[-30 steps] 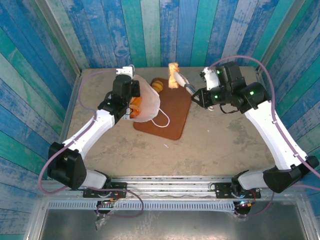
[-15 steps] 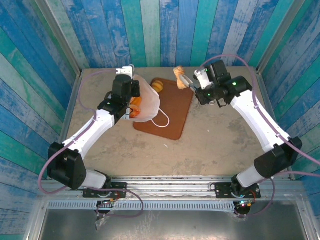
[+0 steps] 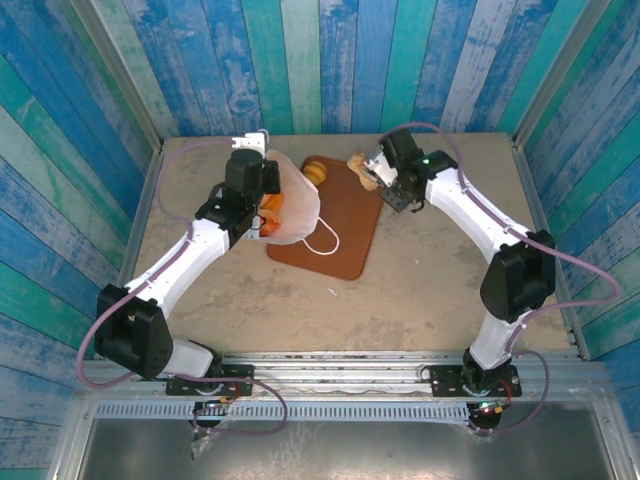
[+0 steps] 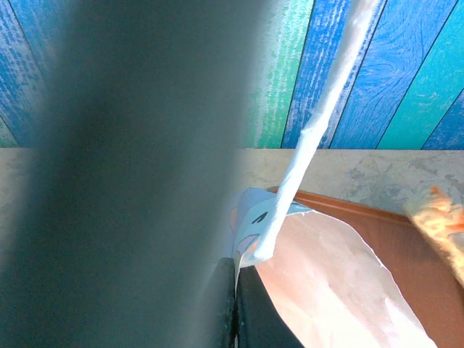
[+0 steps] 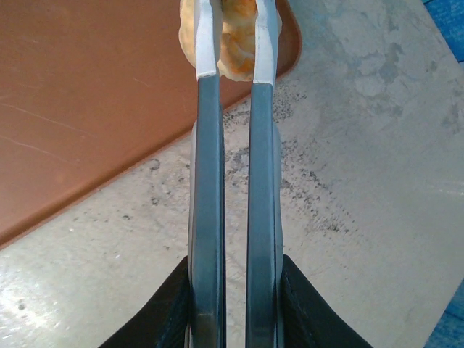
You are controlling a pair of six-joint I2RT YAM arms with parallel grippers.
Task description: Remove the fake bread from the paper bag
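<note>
The step in hand is judged to be the setting down of one piece of bread (image 3: 356, 163) taken from the paper bag (image 3: 298, 205). The piece is being clamped between the fingers of the right gripper (image 5: 232, 51) and held at the far right corner of the brown tray (image 3: 345, 240); whether it is touching the tray or above it cannot be told. The bag is being held tilted over the tray's left side by the left gripper (image 3: 262, 198), whose fingers are clenched on the paper rim beside the white cord handle (image 4: 319, 123). More orange bread (image 3: 270, 208) is being glimpsed at the bag's left side, next to that gripper, so the task is judged to be only partly done. One roll (image 3: 315, 172) has been set on the tray just beyond the bag. For the next move, the right fingers would need to be lowered as far as needed and opened so that the piece is released on bare tray, apart from the roll. The bag would need to be held steady with its mouth open for another reach inside.
</note>
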